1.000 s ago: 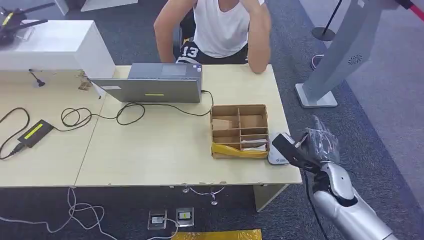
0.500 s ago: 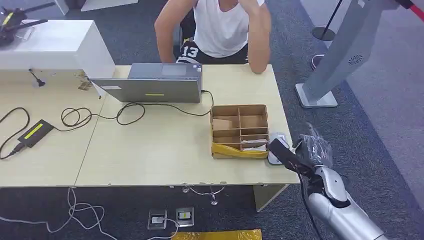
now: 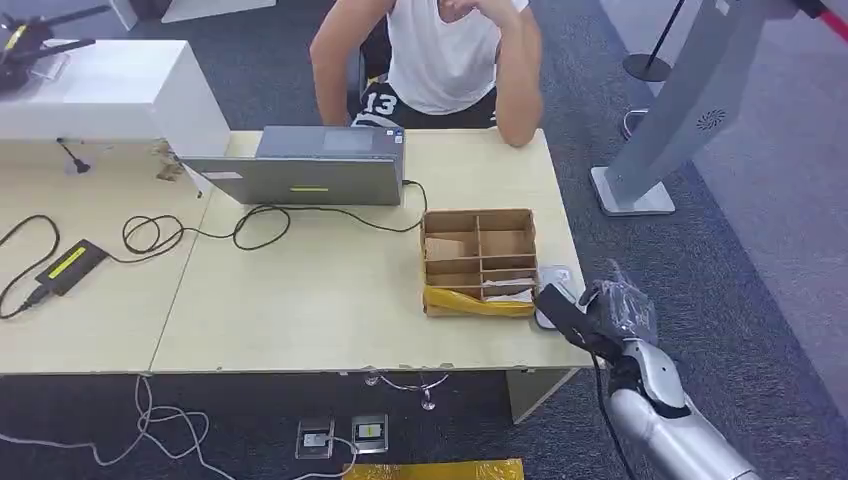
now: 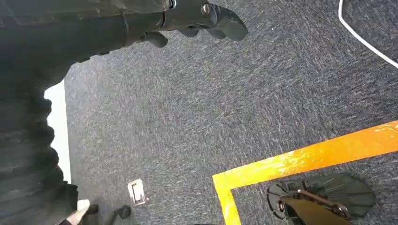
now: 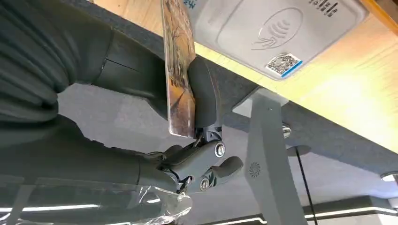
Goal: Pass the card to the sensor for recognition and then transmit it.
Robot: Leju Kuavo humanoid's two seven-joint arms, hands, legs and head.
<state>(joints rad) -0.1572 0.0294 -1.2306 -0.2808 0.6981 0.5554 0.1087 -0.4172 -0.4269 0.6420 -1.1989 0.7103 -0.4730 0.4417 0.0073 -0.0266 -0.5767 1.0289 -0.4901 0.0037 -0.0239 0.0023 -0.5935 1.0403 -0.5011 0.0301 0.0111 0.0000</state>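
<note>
I'm looking at an office: pale wooden desks [image 3: 330, 300] on grey carpet [image 3: 760, 200], a laptop [image 3: 300, 175] trailing black cables [image 3: 200, 232], a person [image 3: 440, 60] seated behind it, floor sockets [image 3: 345, 436] underneath.

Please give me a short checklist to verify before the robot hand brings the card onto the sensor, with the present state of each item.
1. Card held: the right robot hand pinches the picture-printed card between thumb and finger. Ok.
2. Sensor free: the white flat card reader with wave symbol has nothing lying on it. Ok.
3. Card over the sensor: the card's far end is at the reader's edge, not above its symbol. Not ok.
4. Card flat to the sensor: cannot tell.
5. Path: the brown cardboard divided box stands close beside the reader. Cannot tell if it clears.
6. Left robot hand hangs over the grey carpet, empty. Ok.
</note>
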